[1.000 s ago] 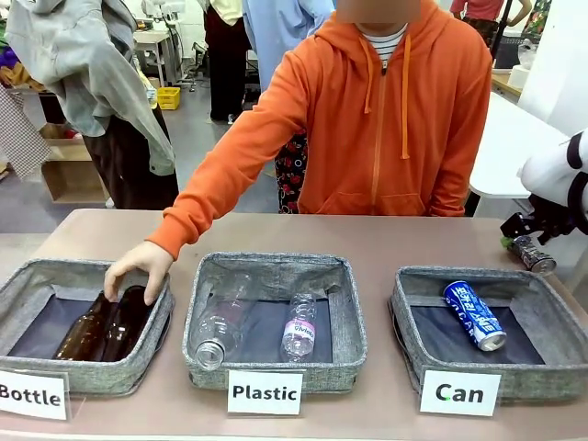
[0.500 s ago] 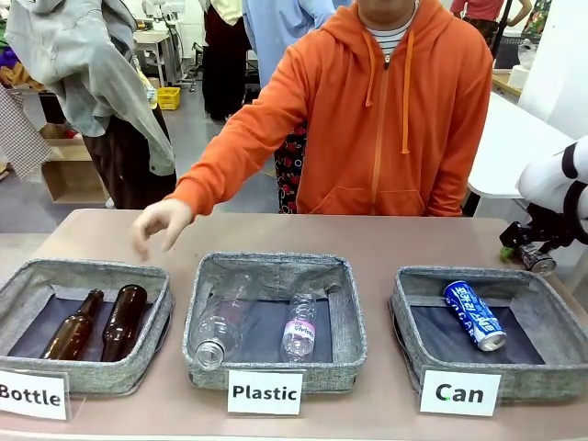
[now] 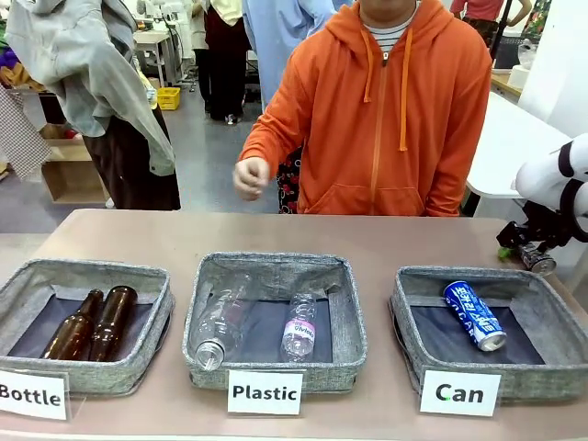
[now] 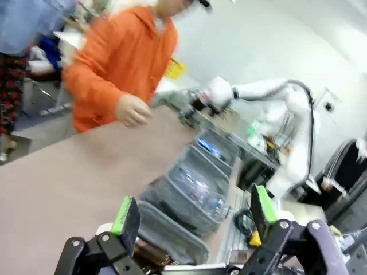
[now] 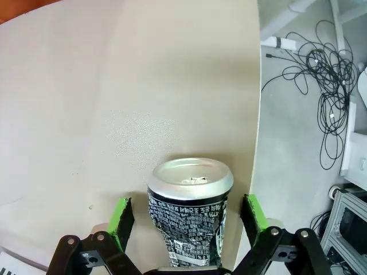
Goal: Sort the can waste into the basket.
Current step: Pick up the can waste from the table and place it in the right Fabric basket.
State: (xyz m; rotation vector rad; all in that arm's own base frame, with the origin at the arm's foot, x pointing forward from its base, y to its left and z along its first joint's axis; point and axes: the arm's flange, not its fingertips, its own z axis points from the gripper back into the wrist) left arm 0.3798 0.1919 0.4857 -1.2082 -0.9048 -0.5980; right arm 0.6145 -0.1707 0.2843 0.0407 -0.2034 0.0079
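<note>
The blue can (image 3: pixel 474 315) lies in the grey basket (image 3: pixel 401 310) signed "Can" at the right. On the table behind that basket, near the right edge, lies the short silver can (image 3: pixel 537 261) with dark print. My right gripper (image 3: pixel 520 248) is at this can. In the right wrist view the silver can (image 5: pixel 189 215) sits between the green pads (image 5: pixel 121 222), with a gap on each side, so my right gripper (image 5: pixel 186 222) is open around it. My left gripper (image 4: pixel 192 215) is open with nothing in it, high over the table's left end.
The "Plastic" basket (image 3: pixel 349 322) in the middle holds clear bottles. The "Bottle" basket (image 3: pixel 162 308) at the left holds two brown bottles. A person in an orange hoodie (image 3: pixel 390 119) stands at the far side, one hand (image 3: pixel 250 176) raised. The table edge (image 5: pixel 255 120) runs just beside the silver can.
The person's hand left the brown bottles in the "Bottle" basket and drew back toward the chest. My right gripper shifted slightly at the silver can.
</note>
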